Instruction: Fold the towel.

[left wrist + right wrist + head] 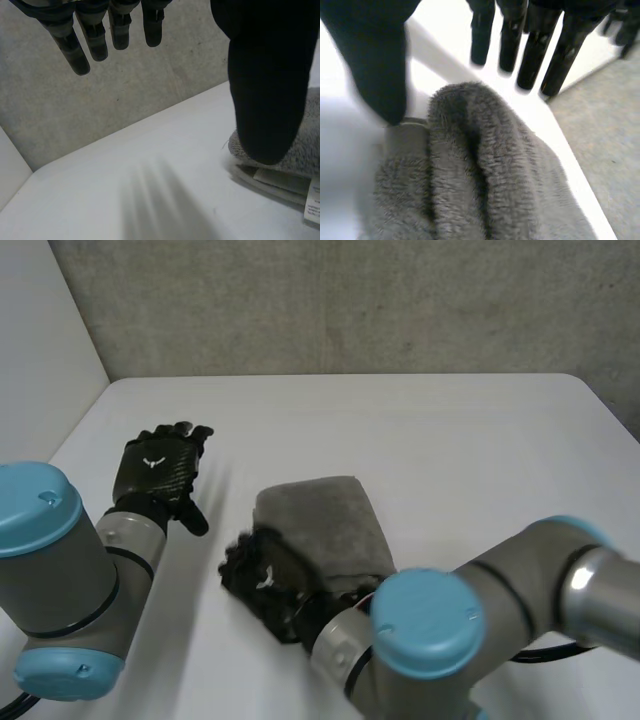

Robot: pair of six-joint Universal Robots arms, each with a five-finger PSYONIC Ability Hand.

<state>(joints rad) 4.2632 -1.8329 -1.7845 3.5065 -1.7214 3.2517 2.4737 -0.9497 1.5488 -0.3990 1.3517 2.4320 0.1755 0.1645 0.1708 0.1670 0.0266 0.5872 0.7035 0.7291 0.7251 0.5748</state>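
Towel [320, 525] looks folded | right hand [532, 55] straight-fingered over its edge, left hand [95, 40] relaxed beside it | you likely press flat next.

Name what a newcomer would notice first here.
The grey towel, folded into a thick bundle mid-table, draws the eye, with the right hand at its near edge, fingers straight. The left hand is open off to its side, clear of the cloth, above the white table.
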